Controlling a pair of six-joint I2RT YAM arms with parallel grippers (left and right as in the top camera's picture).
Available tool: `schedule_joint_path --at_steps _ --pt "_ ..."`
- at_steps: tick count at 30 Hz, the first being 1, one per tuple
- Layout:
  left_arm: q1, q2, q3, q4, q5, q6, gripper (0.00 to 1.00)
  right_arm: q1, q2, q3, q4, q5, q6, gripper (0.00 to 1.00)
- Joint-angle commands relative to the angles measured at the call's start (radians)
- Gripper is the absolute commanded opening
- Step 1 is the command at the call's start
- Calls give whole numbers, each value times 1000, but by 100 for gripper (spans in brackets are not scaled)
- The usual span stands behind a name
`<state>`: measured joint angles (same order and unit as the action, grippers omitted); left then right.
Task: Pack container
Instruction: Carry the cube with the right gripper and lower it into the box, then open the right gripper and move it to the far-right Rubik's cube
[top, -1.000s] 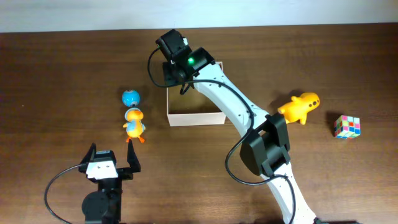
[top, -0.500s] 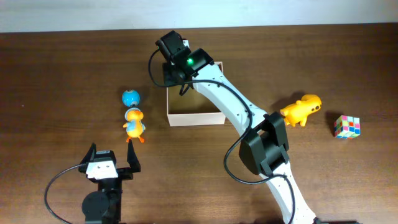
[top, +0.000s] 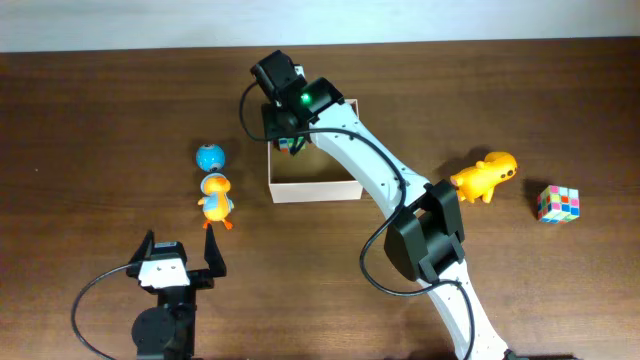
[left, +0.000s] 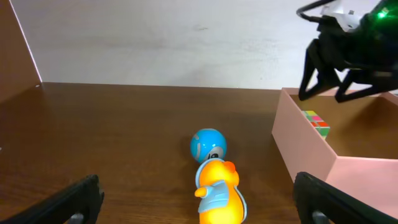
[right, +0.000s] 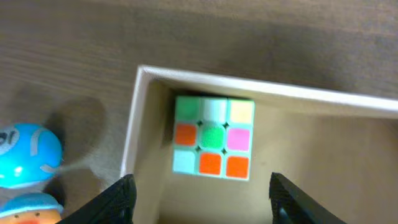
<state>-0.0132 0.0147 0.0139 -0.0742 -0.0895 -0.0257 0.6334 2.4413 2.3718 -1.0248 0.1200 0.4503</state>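
Note:
The container (top: 313, 190), a square box with white walls and a tan floor, stands at the table's middle back. A small coloured cube (top: 292, 143) lies in its back left corner; it also shows in the right wrist view (right: 213, 137) and the left wrist view (left: 316, 119). My right gripper (top: 289, 132) hangs open and empty just above that corner (right: 205, 205), its fingers either side of the cube. My left gripper (top: 181, 246) is open and empty near the front left (left: 199, 208), pointing at the toys and the container (left: 305, 149).
A blue ball (top: 210, 157) and an orange duck (top: 215, 198) lie left of the container, in front of my left gripper. A yellow toy animal (top: 483, 174) and a second coloured cube (top: 559, 203) lie at the right. The right arm spans the table's middle.
The coloured cube now shows in the container's back left corner, below my right gripper. The yellow toy shifted slightly to the right. The left arm has not moved.

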Motion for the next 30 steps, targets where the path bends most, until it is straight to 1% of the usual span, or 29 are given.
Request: schedule_joint_path --at_steps 1,5,9,11,16,19,21,25,30 --pt "-5 -9 -5 1 -4 12 99 -11 -84 76 -92 34 -31 66" --pt "-5 -9 -5 1 -4 13 99 -43 -139 149 -220 77 -31 67" --pt "-5 -9 -5 1 -4 13 99 -128 -188 217 -364 79 -26 67" --pt "-5 -9 -5 1 -4 13 99 -196 -213 230 -430 71 -23 67" --pt "-5 -9 -5 1 -4 13 99 -377 -236 232 -565 46 -28 71" --pt "-5 -9 -5 1 -4 13 99 -493 -238 232 -664 37 -67 72" --pt "-5 -9 -5 1 -4 13 99 -549 -241 229 -674 8 -129 72" --pt "-5 -9 -5 1 -4 13 99 -669 -275 227 -674 -91 -165 72" --pt "-5 -9 -5 1 -4 13 99 -796 -370 164 -674 -48 -208 72"
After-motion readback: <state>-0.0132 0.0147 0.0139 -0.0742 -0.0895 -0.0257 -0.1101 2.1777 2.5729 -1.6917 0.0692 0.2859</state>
